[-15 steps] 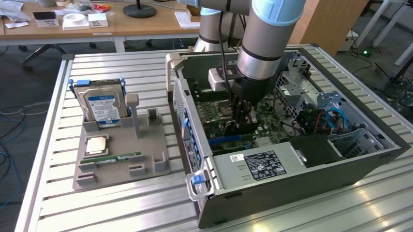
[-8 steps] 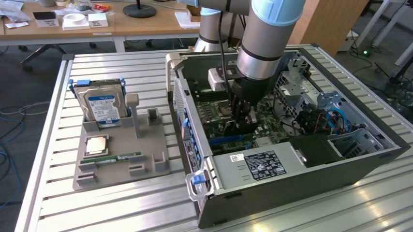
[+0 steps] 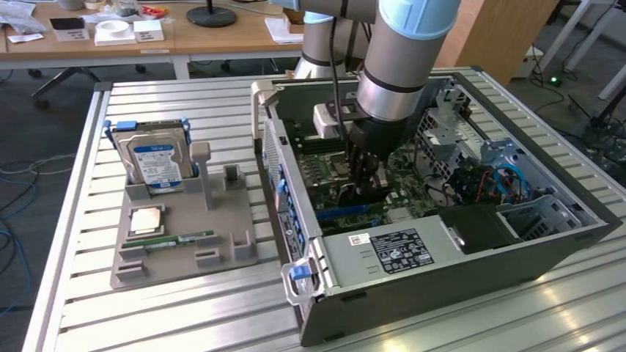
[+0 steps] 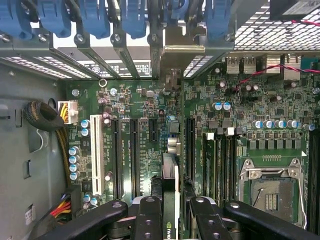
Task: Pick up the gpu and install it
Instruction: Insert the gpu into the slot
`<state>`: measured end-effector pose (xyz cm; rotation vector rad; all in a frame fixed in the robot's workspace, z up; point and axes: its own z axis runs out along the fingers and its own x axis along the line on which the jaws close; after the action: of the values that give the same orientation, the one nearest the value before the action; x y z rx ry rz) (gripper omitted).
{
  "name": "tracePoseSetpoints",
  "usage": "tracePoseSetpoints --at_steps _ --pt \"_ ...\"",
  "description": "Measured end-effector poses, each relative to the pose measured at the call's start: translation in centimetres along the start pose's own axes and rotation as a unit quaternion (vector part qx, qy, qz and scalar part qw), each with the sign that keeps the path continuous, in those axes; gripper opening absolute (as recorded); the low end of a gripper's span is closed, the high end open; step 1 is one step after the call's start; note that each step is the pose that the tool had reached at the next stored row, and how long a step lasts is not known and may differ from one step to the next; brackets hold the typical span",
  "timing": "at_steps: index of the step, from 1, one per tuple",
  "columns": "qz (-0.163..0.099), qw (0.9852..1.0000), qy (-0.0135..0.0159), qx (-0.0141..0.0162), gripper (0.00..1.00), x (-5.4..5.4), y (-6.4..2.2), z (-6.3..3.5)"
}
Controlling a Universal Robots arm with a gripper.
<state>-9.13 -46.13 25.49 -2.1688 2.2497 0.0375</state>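
Black tool [image 4: 176, 220] clamping thin gpu [image 4: 170, 187], seemingly upright

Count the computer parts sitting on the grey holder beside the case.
3: hard drive upright at the far end, processor chip flat in front of it, memory stick lying nearest the camera. None looks hidden.

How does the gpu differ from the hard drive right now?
The gpu sits clamped in the gripper inside the computer case, above the motherboard; the hard drive stands free in the grey holder outside it. The gpu shows as a thin edge; the hard drive shows a broad blue-white label. Both stand on edge.
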Motion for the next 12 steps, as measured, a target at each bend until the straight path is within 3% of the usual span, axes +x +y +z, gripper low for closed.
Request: tracePoseSetpoints --at_steps 12 --pt "0.000 1.0000 0.0000 0.0002 0.26 0.02 0.37 0.08"
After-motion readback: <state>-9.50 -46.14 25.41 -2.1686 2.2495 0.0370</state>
